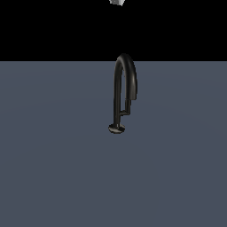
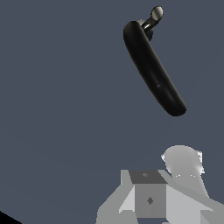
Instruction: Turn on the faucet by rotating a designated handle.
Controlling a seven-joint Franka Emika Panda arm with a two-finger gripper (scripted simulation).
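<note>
The faucet (image 1: 124,84) stands upright near the middle of the grey floor (image 1: 53,168), its glossy black pipe arching over and coming down on the exterior view's right, its small round disc base (image 1: 116,128) resting on the floor. The handle (image 1: 127,107), a short bent rod, branches off the lower stem to that same right side. The gripper (image 1: 117,2) shows only as a pale sliver at the exterior view's top edge, high above the arch and well apart from it; I cannot tell whether its fingers are spread or closed
</note>
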